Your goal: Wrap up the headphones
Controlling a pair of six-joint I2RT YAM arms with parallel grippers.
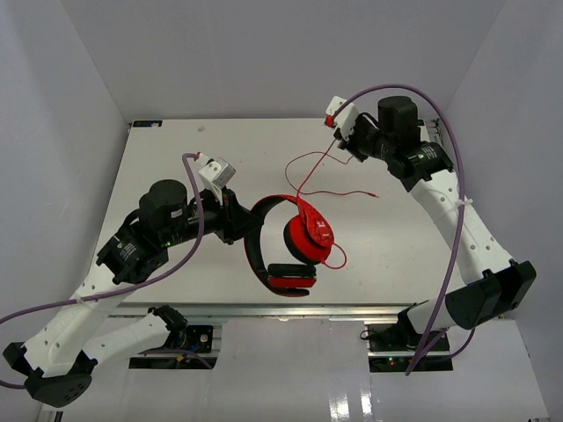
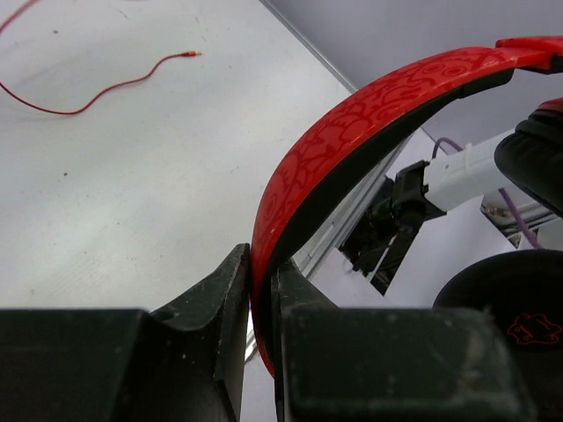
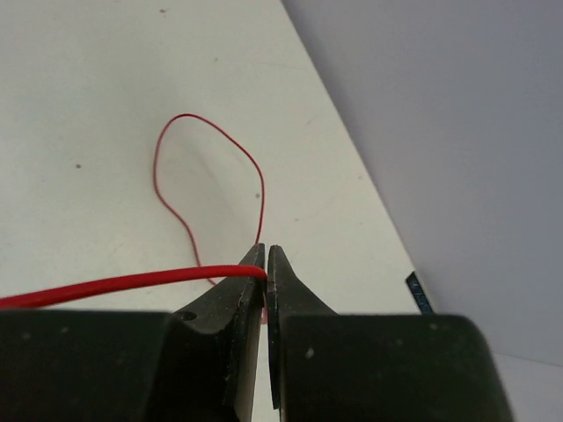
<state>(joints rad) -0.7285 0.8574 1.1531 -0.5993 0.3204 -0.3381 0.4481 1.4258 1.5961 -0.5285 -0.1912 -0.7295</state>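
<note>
Table (image 1: 264,149) | 1 headphones (image 1: 308,233) in left fingers (image 2: 215,308) | 1 cord (image 3: 106,285) in right fingers (image 3: 233,303)

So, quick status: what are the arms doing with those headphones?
Left jaws shut on headphones, at headband. Right jaws pinching cord. Cord loose, not yet wrapped. Nothing in the way.

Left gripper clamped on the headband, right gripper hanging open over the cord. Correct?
Not quite. The right gripper is not open: the right wrist view shows its jaws shut on the cord, pinching it at the tips. The left gripper is indeed clamped on the headband.
</note>
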